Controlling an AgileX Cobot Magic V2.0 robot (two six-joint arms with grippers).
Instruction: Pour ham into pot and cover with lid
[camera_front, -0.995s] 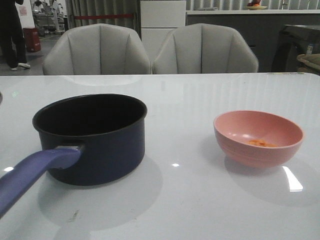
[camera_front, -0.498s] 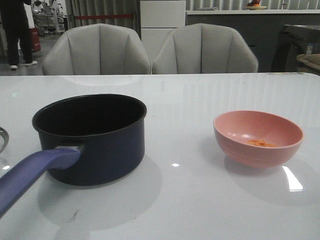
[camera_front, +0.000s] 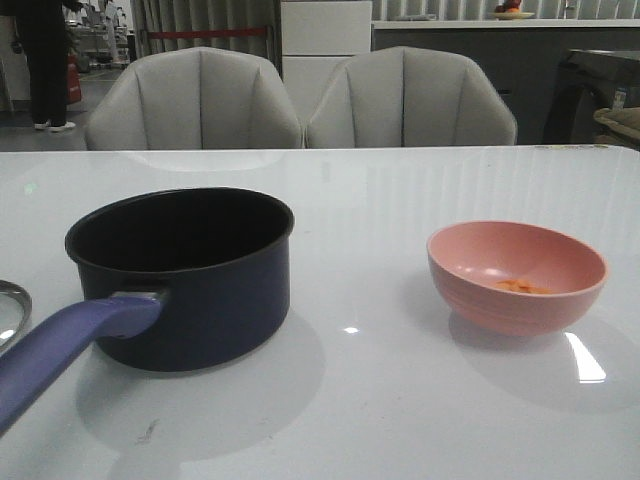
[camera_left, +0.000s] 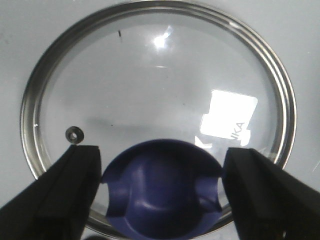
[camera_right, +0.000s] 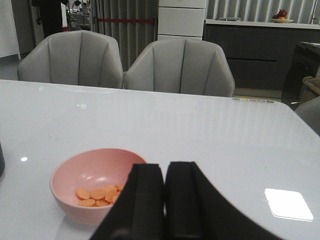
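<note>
Standing by the tabletop (camera_front: 400, 200), I see the job barely begun. The ham (camera_front: 522, 287), a few orange bits, lies in the bottom of the pink bowl (camera_front: 517, 275) on the right side, so nothing has been poured. The pot (camera_front: 180, 275) sits open and seemingly empty on the left, well apart from the bowl. Pouring and covering are both left to do.

The lid (camera_left: 155, 115) lies flat on the tabletop at the far left edge of the front view, just beside the pot handle (camera_front: 70, 345), with only a sliver of its steel rim showing there. In the left wrist view, the left gripper (camera_left: 160, 192) hangs directly over it, jaws closed on the blue knob (camera_left: 160, 190) from either side.

The right gripper (camera_right: 165, 200) hovers on the near side of the bowl, its jaws pressed together and holding nothing.

The pot stands upright, mouth up. Its handle gives it its long axis, running from the pot wall toward the near left corner. I judge the bowl will need lifting and tipping over that open mouth first.
</note>
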